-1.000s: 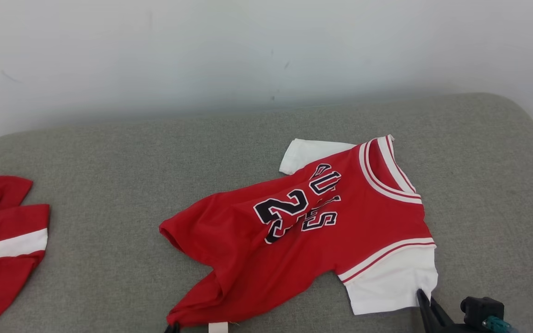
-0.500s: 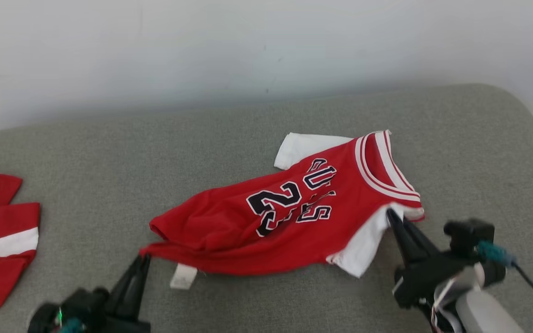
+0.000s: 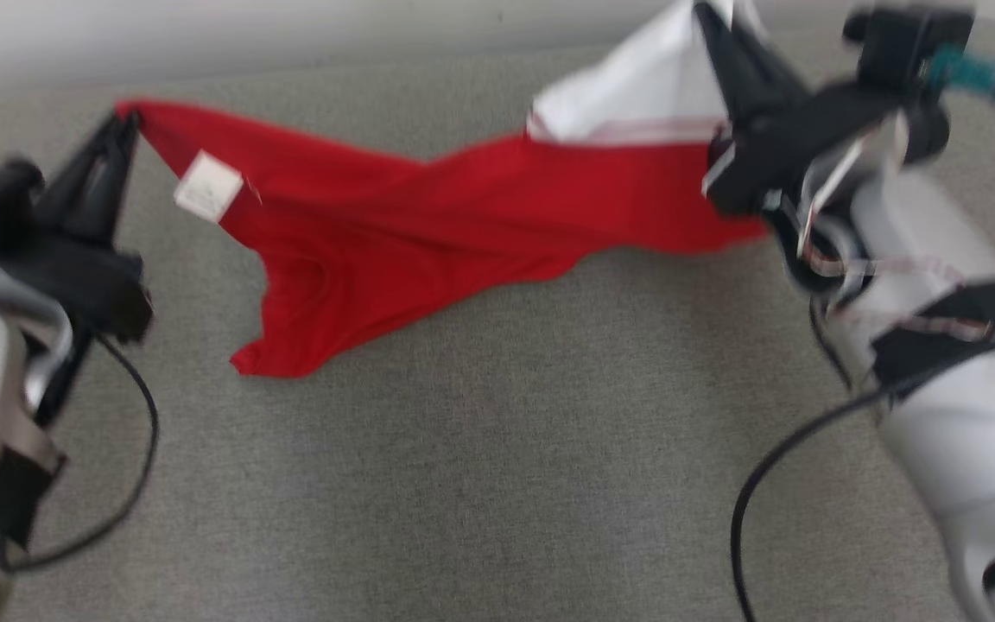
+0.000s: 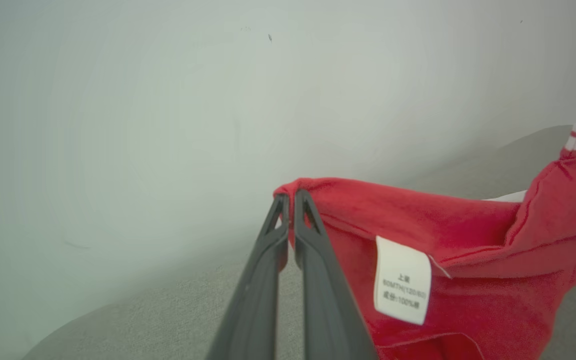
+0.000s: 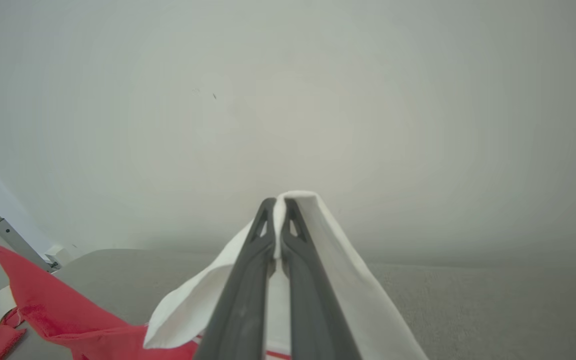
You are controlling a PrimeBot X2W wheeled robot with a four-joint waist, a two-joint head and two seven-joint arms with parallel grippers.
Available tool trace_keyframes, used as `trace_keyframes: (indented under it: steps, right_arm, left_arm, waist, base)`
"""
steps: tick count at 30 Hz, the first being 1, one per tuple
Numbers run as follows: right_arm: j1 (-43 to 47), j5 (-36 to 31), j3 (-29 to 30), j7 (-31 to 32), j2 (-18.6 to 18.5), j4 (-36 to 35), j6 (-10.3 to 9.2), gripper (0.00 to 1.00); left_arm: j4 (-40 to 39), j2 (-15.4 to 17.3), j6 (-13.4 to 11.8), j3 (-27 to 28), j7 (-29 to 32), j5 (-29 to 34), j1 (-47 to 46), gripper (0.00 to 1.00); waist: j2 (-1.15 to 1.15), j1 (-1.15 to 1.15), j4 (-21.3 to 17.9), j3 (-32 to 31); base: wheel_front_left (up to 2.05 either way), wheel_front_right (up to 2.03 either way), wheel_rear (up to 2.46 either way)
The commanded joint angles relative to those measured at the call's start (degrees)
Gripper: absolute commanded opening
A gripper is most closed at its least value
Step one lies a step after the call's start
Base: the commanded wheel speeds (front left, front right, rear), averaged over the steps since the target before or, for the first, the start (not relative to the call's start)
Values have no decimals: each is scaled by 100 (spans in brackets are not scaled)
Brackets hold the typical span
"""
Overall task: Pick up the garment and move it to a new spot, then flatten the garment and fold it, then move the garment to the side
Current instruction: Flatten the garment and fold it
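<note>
Red garment (image 3: 428,216): left gripper (image 3: 128,122); right gripper (image 3: 704,10)

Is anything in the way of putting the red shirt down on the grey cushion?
Nothing visible is. The left gripper is shut on a red corner of the garment and the right gripper on its white sleeve, holding it stretched over the grey cushion, with another red cloth on it at the far left.
</note>
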State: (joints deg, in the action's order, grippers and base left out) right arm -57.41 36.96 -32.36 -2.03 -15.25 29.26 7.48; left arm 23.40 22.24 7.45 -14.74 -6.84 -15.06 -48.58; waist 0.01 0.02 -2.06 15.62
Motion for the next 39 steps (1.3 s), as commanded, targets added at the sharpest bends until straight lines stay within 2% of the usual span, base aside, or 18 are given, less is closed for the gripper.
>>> trace_keyframes:
  steps: [1,7,8,13,24,30,35,39]
  right_arm:
    - [-572,73,-84,-12,-11,178,3,0]
    - [-2361,182,-279,6,114,819,3,0]
    - [-2845,207,-255,-1,148,1096,3,0]
    - [-3774,232,-253,-39,325,1816,3,0]
    - [-5117,-25,-6,-471,400,3262,3,0]
    - [-5749,-198,-47,-716,527,3747,3,0]
    - [-5901,-135,-297,-782,534,3701,3,0]
    - [-5570,128,-638,-801,445,3278,3,0]
  left_arm:
    - [123,162,-9,-172,49,-91,-467,0]
    - [544,518,-7,-646,146,-471,-2072,0]
    - [726,530,-6,-729,180,-631,-2541,0]
    - [1212,572,-6,-917,200,-867,-3579,0]
    - [1833,334,-5,-1223,262,-919,-4948,0]
    - [2056,193,-5,-1430,296,-995,-5640,0]
    - [2183,159,-5,-1533,204,-1317,-5809,0]
    - [2030,236,-5,-1655,-113,-1541,-5507,0]
  waist:
    - [-1,-2,-16,586]
    - [-1,-2,11,1104]
    - [-1,-2,31,1222]
    - [-1,-2,26,1364]
    - [-1,-2,-48,1220]
    - [-1,-2,-135,1090]
    - [-1,-2,-109,1294]
    - [-1,-2,-45,1560]
  base:
    - [0,0,0]
    - [0,0,0]
    - [0,0,0]
    - [0,0,0]
    - [0,0,0]
    - [0,0,0]
    - [0,0,0]
    - [0,0,0]
